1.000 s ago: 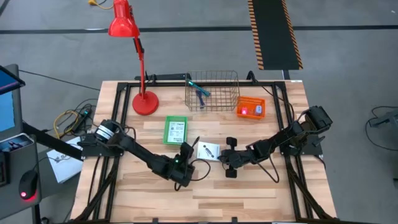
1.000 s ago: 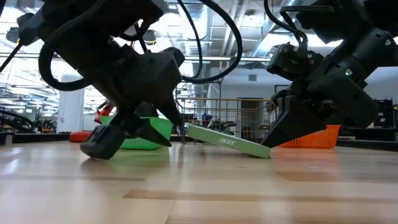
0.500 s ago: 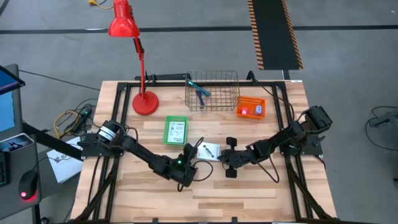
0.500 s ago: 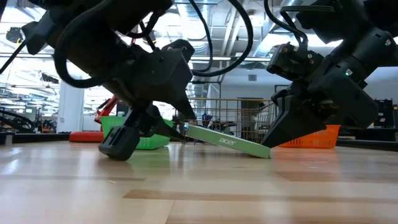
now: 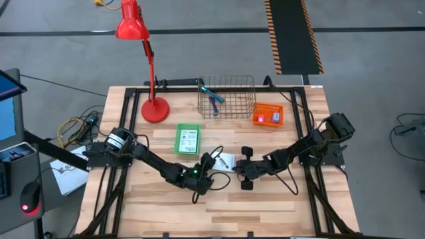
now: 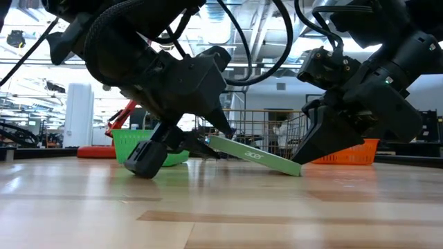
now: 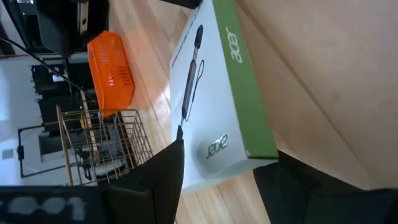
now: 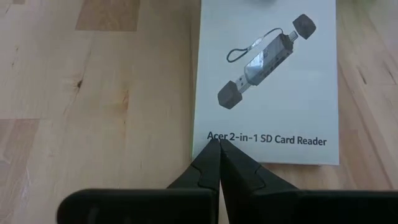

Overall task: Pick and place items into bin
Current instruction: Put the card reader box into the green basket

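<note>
The white Acer card-reader box with the green edge (image 5: 222, 161) is lying mid-counter, between the two tools, and in the low view (image 6: 252, 156) it is sitting tilted, one end propped up at the left tool and the other end down on the wood by the right tool. The left tool (image 5: 207, 174) is reaching in at that raised end, its two dark fingers (image 7: 155, 177) standing apart on either side of the box's corner in the left wrist view, a wide stance, with the box (image 7: 214, 99) between them. The right tool (image 5: 244, 174) is resting at the box's opposite end, fingertips pressed together to a point (image 8: 219, 163) right at the printed edge of the box (image 8: 267, 81), gripping nothing. At the back of the wooden counter (image 5: 265, 206), the wire mesh bin (image 5: 228, 97) is holding a teal stick-like tool (image 5: 211, 92) and a dark blue pen (image 5: 216, 101). Just beside the bin, the orange plastic tray (image 5: 267, 115) is carrying a small pink-red object (image 5: 261, 119) and something white I cannot make out. A green plastic basket with a white-labelled item in it is standing in front and to the left of the bin, and a red desk lamp (image 5: 143, 60) is standing at the back left.
</note>
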### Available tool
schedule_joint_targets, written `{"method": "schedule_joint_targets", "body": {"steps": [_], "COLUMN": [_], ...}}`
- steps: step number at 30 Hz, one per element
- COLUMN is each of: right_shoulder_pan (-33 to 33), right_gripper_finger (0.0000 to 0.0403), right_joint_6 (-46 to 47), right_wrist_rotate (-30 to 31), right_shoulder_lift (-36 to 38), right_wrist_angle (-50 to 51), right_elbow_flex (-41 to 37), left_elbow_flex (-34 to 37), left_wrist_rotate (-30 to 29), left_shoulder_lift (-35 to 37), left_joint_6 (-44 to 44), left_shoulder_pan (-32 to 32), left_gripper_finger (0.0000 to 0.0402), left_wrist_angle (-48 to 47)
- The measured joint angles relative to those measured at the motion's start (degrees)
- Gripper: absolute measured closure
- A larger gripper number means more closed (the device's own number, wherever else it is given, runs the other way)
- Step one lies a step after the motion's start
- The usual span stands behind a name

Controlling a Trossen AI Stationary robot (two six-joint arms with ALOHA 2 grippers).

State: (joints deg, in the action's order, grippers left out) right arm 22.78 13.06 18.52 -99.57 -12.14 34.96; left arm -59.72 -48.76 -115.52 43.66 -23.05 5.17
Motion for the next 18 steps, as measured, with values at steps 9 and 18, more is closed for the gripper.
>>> {"method": "schedule_joint_targets", "body": {"steps": [9,18], "right_shoulder_pan": [-0.02,0.04], "right_gripper_finger": [0.0403,0.0403], "right_joint_6": [0.00,-0.99], "right_wrist_rotate": [-0.26,-0.28], "right_shoulder_lift": [0.00,-0.04], "right_wrist_angle": [-0.15,-1.44], "right_elbow_flex": [0.00,-0.26], "left_elbow_flex": [0.00,0.02], "left_wrist_rotate": [1.01,-0.72], "left_shoulder_lift": [0.02,-0.02], "left_joint_6": [-1.03,-0.38], "left_shoulder_pan": [-0.14,-1.04], "left_gripper_finger": [0.0249,0.0349], "left_wrist_angle": [1.04,1.81]}}
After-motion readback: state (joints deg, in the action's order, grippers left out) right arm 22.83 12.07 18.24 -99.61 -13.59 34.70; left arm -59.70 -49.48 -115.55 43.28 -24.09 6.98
